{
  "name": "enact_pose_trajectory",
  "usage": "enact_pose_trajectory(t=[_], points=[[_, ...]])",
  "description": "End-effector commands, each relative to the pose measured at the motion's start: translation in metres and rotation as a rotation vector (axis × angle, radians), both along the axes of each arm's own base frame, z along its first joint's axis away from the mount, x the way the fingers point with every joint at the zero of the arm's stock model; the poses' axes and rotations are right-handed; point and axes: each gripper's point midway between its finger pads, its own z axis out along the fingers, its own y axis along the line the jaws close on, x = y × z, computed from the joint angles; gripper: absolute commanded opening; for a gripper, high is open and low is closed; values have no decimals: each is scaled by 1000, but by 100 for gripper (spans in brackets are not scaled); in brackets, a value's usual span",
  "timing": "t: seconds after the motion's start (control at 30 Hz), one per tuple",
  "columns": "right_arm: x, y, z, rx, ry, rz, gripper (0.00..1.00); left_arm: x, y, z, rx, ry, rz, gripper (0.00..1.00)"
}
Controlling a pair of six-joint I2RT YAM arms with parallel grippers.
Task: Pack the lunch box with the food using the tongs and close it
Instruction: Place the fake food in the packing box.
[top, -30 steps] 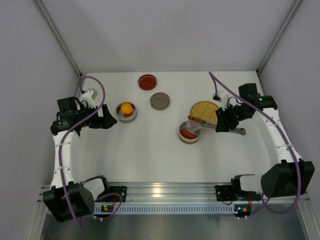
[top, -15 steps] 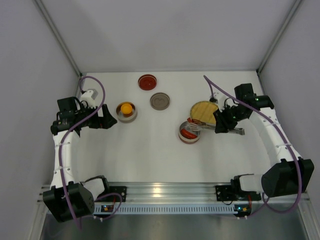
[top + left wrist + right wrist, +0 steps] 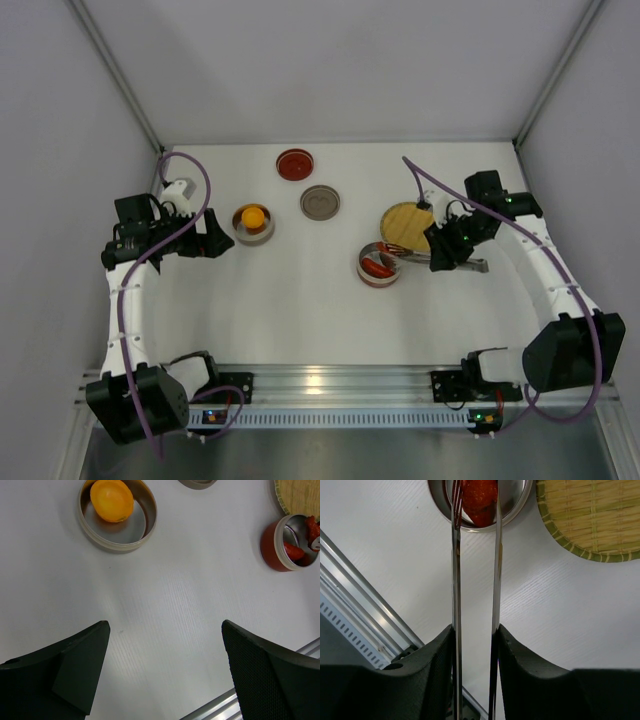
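My right gripper point(image 3: 475, 630) is shut on the slim metal tongs point(image 3: 456, 570). The tong tips reach over the red lunch box tin point(image 3: 520, 502), with a red food piece point(image 3: 479, 497) between them. From above, the tongs point(image 3: 415, 257) run from my right gripper point(image 3: 445, 255) to that tin point(image 3: 379, 268). The round orange food point(image 3: 111, 499) lies in a second, silver tin point(image 3: 145, 517), also seen from above point(image 3: 253, 223). My left gripper point(image 3: 164, 627) hangs open over bare table near that tin, holding nothing.
A yellow woven plate point(image 3: 408, 221) sits just behind the red tin and right of the tong tips point(image 3: 595, 520). A red lid point(image 3: 295, 163) and a grey lid point(image 3: 320, 201) lie at the back. The aluminium rail point(image 3: 330, 385) runs along the near edge.
My right gripper has barely moved with the tongs, keeping their tips over the red tin. The left arm has not moved.
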Motion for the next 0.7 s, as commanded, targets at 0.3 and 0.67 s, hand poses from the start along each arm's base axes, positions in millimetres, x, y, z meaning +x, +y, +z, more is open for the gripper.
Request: enact_pose_trajectory(t=[0.3, 0.67], points=[[8, 13, 12, 40, -57, 32, 45, 5, -2, 7, -14, -34, -27, 98], [38, 10, 64, 151, -191, -151, 34, 4, -2, 10, -6, -44, -32, 98]])
